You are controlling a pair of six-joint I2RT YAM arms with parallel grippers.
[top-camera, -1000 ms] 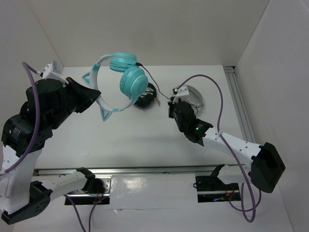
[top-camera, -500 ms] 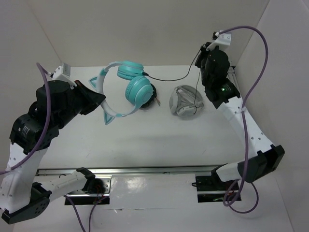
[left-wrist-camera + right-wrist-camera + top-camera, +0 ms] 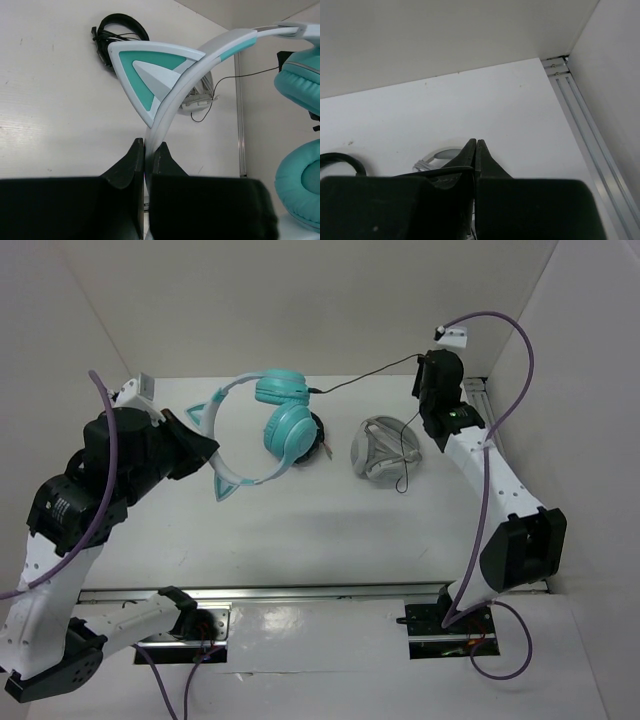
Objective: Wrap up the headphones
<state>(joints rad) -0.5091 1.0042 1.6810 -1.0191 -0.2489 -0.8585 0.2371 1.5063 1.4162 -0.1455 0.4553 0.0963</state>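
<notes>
My left end effector (image 3: 149, 146) clamps the headband (image 3: 192, 70), headphones (image 3: 282, 425) aloft over the worktop's (image 3: 300, 530) far left; my right end effector (image 3: 476, 143) pinches the cable (image 3: 360, 381) near the far right corner. If I pull further, the taut cable could unplug or slip free.

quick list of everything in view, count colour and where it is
teal headphones: 1, teal cups, pale cat-ear headband, held above the table's left rear
cable: 1, black, stretched from the teal headphones to the right jaws
black headphones: 1, black, on the table, partly hidden by a teal cup
grey-white headphones: 1, grey-white, on the table, right rear
rail: 1, silver, table's right edge
table: 1, white
left jaws: shut on the headband
right jaws: shut on the cable, near the rear right corner
</notes>
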